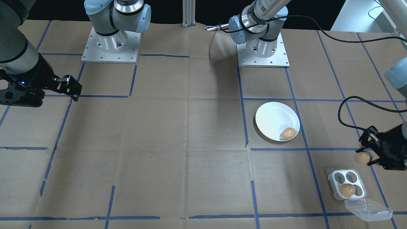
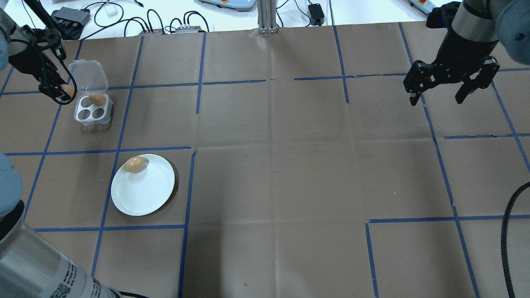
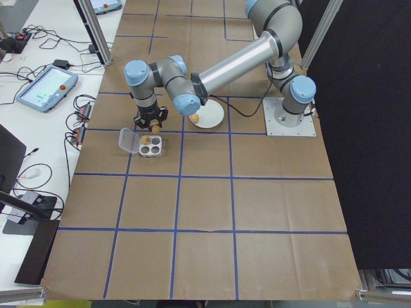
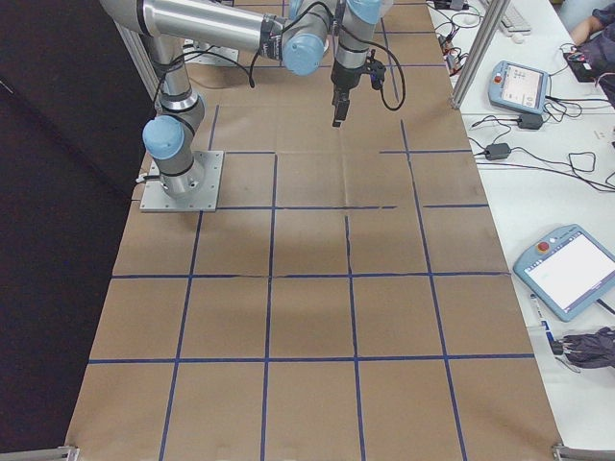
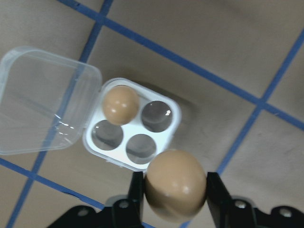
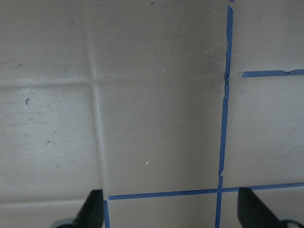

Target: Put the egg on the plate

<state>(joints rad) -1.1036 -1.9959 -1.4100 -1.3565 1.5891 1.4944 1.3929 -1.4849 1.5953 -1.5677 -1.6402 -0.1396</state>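
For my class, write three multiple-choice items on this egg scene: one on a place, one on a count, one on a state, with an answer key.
1. Where does the egg on the plate lie?
A. at its centre
B. near its rim
C. under it

2. How many eggs sit in the egg tray?
A. one
B. two
C. four

3. What is the left gripper doing?
A. hanging open and empty
B. gripping the tray lid
C. holding an egg

Answers: 1 B, the egg on the plate sits beside the edge. 2 A, only one cup holds the tray egg. 3 C, the fingers close on the held egg.
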